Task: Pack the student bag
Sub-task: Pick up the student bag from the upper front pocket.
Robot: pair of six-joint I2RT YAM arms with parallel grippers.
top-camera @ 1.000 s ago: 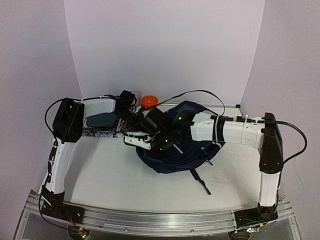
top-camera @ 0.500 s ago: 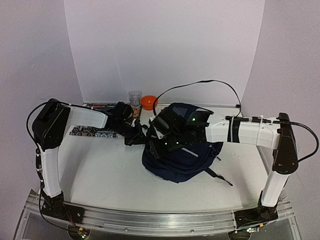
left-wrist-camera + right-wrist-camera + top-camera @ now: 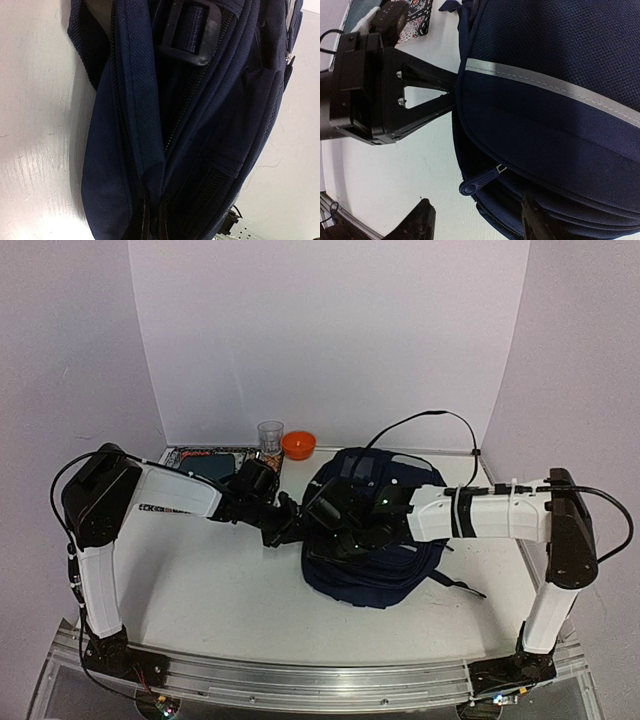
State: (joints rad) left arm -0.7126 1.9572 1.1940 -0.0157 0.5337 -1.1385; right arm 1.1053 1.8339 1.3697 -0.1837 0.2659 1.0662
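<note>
white table (image 3: 200,590) bears the student bag (image 3: 390,580); left gripper (image 3: 452,91) pinches its nine o'clock edge, likely steadying it; right gripper (image 3: 475,202) gapes empty.

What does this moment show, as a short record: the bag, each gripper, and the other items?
bag: student bag lying on the table, centre-right
left gripper: shut on the bag's left edge
right gripper: open over the bag, its fingers either side of a zip pull, not touching it
back of table: clear cup, orange bowl, patterned flat item
items being packed: none visible in either gripper
</note>
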